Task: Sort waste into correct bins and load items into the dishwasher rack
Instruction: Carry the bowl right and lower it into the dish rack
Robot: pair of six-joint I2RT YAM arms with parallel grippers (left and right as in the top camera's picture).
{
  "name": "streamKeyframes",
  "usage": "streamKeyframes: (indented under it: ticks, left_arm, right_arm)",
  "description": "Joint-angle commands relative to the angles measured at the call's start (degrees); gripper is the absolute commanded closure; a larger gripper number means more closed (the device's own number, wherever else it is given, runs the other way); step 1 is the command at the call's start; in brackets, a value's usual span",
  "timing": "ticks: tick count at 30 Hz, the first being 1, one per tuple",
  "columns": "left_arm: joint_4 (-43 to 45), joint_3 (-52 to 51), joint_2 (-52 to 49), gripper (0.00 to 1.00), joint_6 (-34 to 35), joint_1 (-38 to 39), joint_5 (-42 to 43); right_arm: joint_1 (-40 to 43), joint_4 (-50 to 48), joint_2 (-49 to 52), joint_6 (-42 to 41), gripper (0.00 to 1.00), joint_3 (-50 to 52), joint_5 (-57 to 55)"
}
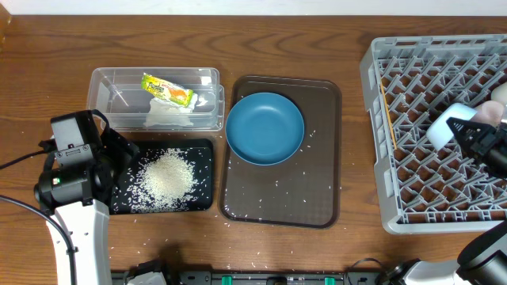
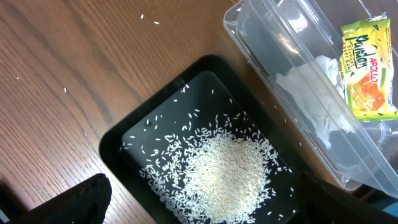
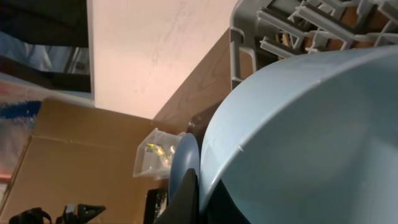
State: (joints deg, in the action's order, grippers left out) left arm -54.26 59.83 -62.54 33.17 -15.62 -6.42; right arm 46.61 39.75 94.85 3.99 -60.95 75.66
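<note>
Bowl (image 3: 298,137), pale blue and glossy, hangs over the grey rack (image 1: 372,119), its rim pinched in my right pincer (image 3: 200,193), fingers pressed nearly together. It looks stiff, slick and breakable yet light; I judge the rim a fair hold only under a firm squeeze.

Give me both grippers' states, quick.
Left gripper: open, empty, over the black tub.
Right gripper: shut on a pale blue bowl, over the rack.

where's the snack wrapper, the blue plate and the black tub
snack wrapper (image 1: 168,90), overhead view, middle of its printed face
blue plate (image 1: 264,128), overhead view, centre of the plate
black tub (image 1: 209,174), overhead view, bare right wall
</note>
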Motion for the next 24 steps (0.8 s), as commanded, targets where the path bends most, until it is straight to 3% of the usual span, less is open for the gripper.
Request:
streamKeyframes:
  ticks: [1, 5, 15, 21, 24]
  left_arm:
    - [-0.35, 0.39, -0.15, 0.04, -0.11, -0.22, -0.94]
    - [-0.35, 0.39, -0.15, 0.04, -0.09, -0.22, -0.94]
    - [-0.35, 0.39, -0.15, 0.04, -0.09, -0.22, -0.94]
    - [-0.35, 0.39, -0.15, 0.03, -0.09, -0.22, -0.94]
    - [-0.35, 0.39, -0.15, 0.04, -0.09, -0.22, -0.94]
  right_arm:
    - [0.26, 1.07, 0.83, -1.11, 0.98, 0.31, -4.55]
    - [0.28, 2.58, 0.5, -3.58, 0.96, 0.28, -11.67]
    - [2.21, 7.89, -1.77, -4.87, 0.81, -0.13, -17.46]
    - [3.23, 11.17, -7.13, -7.21, 0.75, -0.17, -24.98]
    - [3.76, 12.76, -11.5, -7.76, 0.67, -0.17, -26.97]
